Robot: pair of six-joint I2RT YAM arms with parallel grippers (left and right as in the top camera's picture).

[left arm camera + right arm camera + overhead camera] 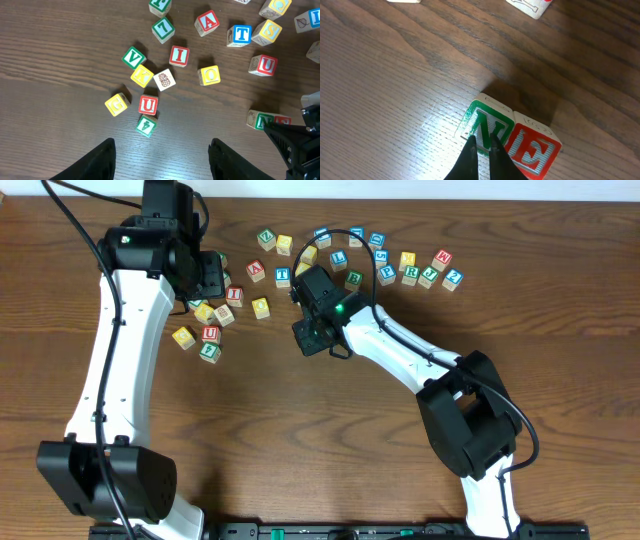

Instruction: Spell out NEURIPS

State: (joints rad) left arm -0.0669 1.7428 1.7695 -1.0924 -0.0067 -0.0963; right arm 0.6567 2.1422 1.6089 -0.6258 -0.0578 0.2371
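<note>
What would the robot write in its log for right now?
cubes: green N cube touching red E cube | right gripper: shut, tips over green N cube | left gripper: open, empty

The green N cube [487, 120] and red E cube [532, 150] lie flat, letters up, touching side by side near the middle of the table [300, 440]. A red I cube [179, 56] and a red U cube [148, 104] sit apart in the loose cluster toward the far left corner, with a second red U cube [263, 65] and a yellow S cube [267, 31], turned askew, on the far side of the pair. The blue P cube [388, 274] and the R cube [411, 273] stand just beside each other in a row near the far edge, right of centre.
</note>
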